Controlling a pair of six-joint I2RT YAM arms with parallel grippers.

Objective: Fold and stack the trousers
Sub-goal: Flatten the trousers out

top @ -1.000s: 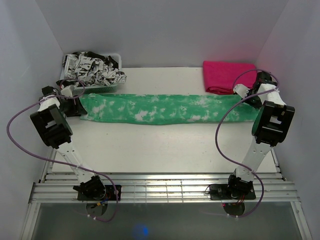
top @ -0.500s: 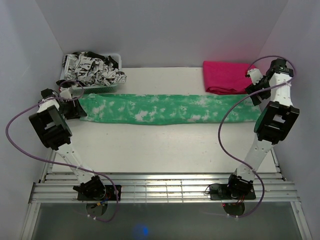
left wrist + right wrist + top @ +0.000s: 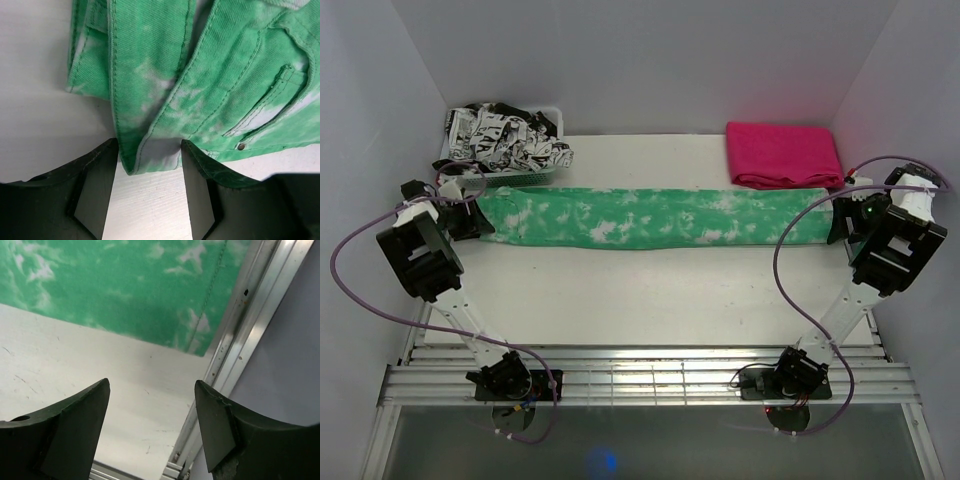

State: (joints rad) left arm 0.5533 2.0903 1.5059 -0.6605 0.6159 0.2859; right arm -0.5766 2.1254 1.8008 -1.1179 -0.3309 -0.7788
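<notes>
Only wrist views show: left fingers [image 3: 55, 195] spread astride trousers [image 3: 210, 75], right fingers [image 3: 65, 430] spread, empty.

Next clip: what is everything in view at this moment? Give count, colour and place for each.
trousers: 1, bright green with white blotches, laid in a long band across the table
cloth: 1, magenta-pink, folded, far right corner
printed fabric: 1 heap, black and white, in the basket
basket: 1, white, far left corner
table: 1, white
rails: several, silver metal, near edge
arms: 2, black and white, bases on the rails
left gripper: 1, black, open, fingers either side of the trousers' waist end
right gripper: 1, black, open, empty, over bare table by the right edge
</notes>
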